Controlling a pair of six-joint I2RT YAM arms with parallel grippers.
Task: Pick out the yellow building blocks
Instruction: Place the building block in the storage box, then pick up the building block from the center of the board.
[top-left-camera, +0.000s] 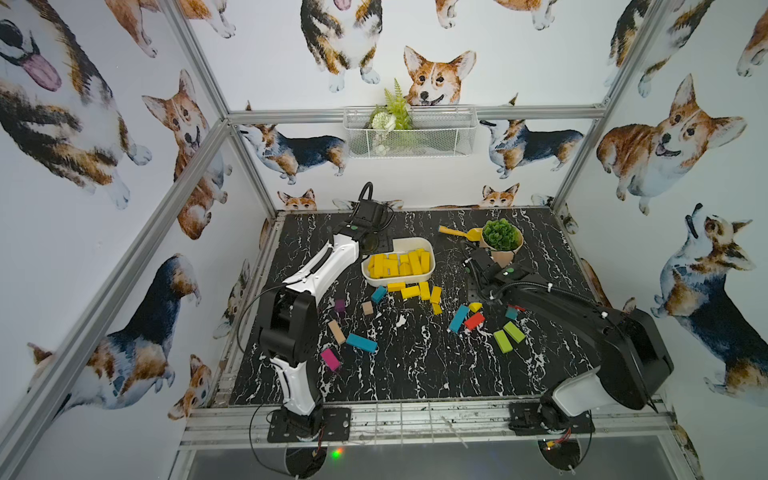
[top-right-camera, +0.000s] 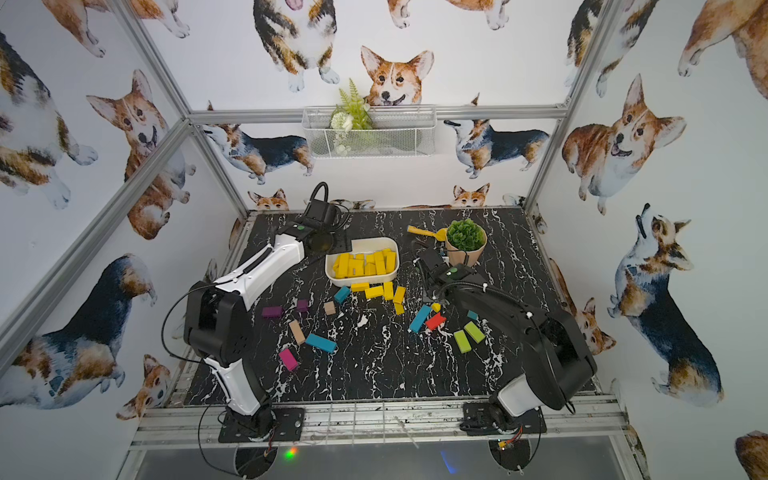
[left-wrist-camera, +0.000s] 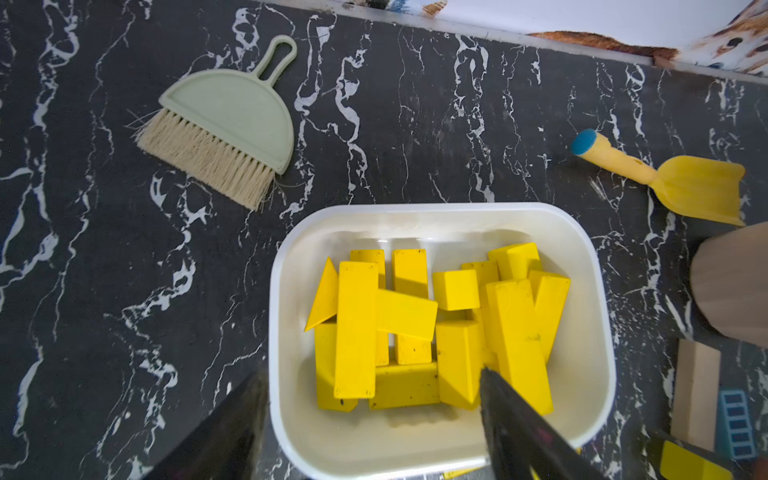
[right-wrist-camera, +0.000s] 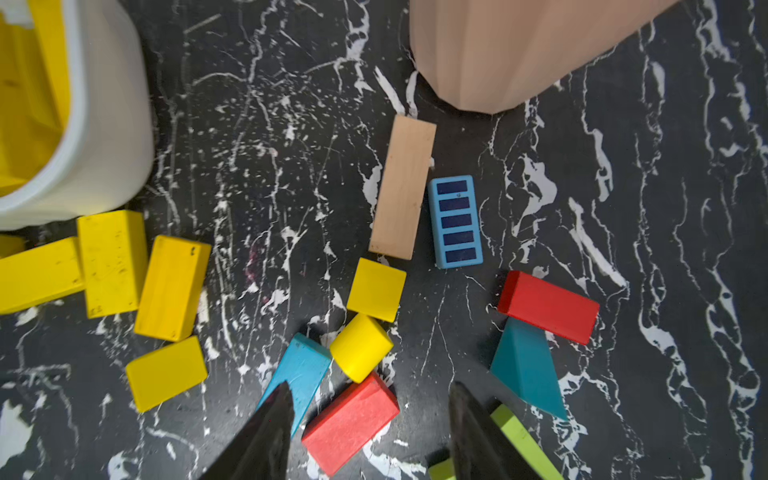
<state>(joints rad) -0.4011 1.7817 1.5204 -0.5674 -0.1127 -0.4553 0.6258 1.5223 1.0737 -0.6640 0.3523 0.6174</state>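
Left gripper, spread and empty, hangs over the tub of yellow blocks; right gripper, spread too, has a loose yellow cylinder just ahead of its tips, crowded by a blue block and red block it might snag instead

1. Corgi-print wallpaper covers every wall around me.
2. Aluminium frame bars edge my cell.
3. A white wire basket hangs on the back bar, holding greenery.
4. My tabletop is black marble veined white.

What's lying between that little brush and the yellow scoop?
Nothing: the left wrist view shows only bare marbled tabletop between the brush and the scoop.
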